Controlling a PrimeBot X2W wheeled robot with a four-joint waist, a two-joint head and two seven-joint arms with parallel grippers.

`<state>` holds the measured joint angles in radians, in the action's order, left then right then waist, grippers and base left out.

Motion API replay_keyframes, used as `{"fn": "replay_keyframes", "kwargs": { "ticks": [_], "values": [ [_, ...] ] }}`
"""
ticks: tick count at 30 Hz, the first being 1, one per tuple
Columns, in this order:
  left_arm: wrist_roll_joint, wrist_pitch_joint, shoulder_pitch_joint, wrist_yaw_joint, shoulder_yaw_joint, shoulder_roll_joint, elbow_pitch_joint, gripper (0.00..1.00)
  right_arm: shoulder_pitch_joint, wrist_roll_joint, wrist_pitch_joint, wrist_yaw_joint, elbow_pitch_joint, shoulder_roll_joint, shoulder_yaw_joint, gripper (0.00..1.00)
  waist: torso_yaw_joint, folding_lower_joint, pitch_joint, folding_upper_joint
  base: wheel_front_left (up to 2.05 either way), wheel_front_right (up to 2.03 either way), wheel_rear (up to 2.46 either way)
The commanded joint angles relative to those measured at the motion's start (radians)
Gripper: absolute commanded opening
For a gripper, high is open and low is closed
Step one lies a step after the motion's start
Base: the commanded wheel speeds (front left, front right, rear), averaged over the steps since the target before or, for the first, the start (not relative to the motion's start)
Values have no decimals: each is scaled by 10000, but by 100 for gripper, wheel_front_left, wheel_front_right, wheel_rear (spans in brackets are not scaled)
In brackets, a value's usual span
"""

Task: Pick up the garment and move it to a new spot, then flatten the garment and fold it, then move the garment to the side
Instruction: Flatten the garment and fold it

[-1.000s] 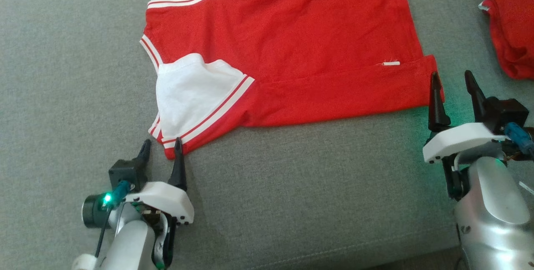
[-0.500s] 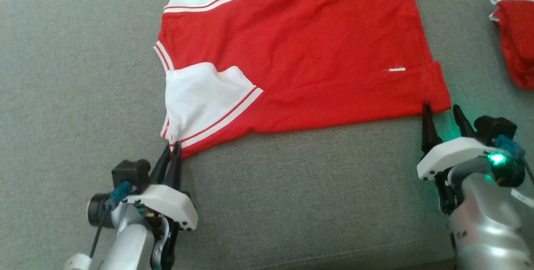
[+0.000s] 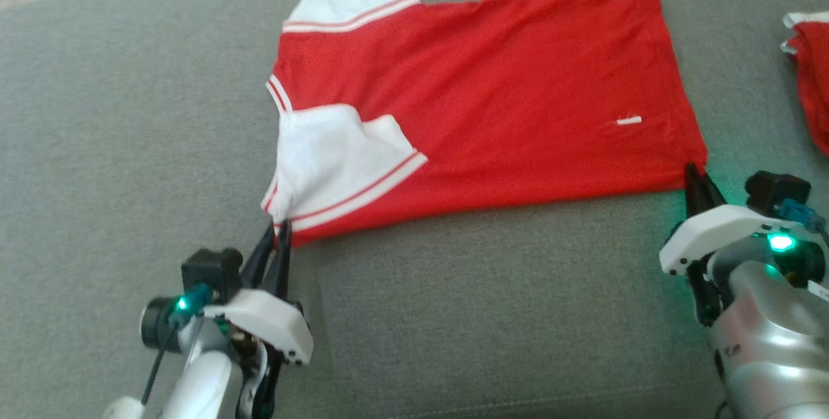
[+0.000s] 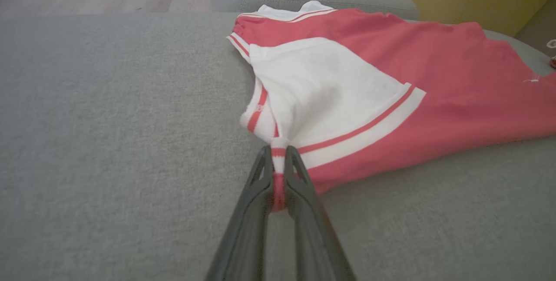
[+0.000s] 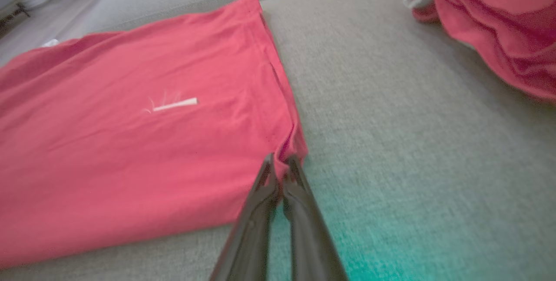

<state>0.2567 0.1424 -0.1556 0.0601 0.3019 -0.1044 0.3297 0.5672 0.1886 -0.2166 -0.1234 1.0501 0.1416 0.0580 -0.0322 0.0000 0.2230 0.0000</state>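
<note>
Both grippers were open a moment ago and now are shut tight. The left gripper (image 3: 277, 237) pinches the striped shoulder corner of the shirt (image 3: 505, 95), which lies flat on the sofa (image 3: 453, 315). The right gripper (image 3: 696, 176) pinches its red bottom corner. I think folding comes next, then moving it aside.

No legible text, brand, number; white tag (image 3: 629, 121) on garment (image 3: 492, 101) too small to read.
</note>
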Motion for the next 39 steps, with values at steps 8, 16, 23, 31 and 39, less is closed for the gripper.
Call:
{"fn": "replay_keyframes", "kwargs": {
  "ticks": [8,16,23,31,39],
  "values": [
    [85,69,682,25,-148,-270,-734,0,-804,790,-356,-73,-594,698,-753,0,654,0,-632,0,0,0,0],
    [206,115,1598,75,80,-243,-1179,0,-2606,1292,-414,-73,-2080,1067,-760,0,850,0,-810,0,0,0,0],
    [203,-13,2245,131,284,-326,-1656,0,-4185,1271,-273,-73,-3567,1013,-271,0,789,0,-859,0,0,0,0],
    [187,-656,2623,257,435,-549,-2141,0,-5594,824,759,-73,-5697,496,639,14,574,0,-851,0,0,0,0],
    [353,-1380,2576,205,649,-539,-1928,100,-6148,342,1622,-73,-6896,41,1127,100,535,0,-1034,0,0,0,0]
  ]
}}
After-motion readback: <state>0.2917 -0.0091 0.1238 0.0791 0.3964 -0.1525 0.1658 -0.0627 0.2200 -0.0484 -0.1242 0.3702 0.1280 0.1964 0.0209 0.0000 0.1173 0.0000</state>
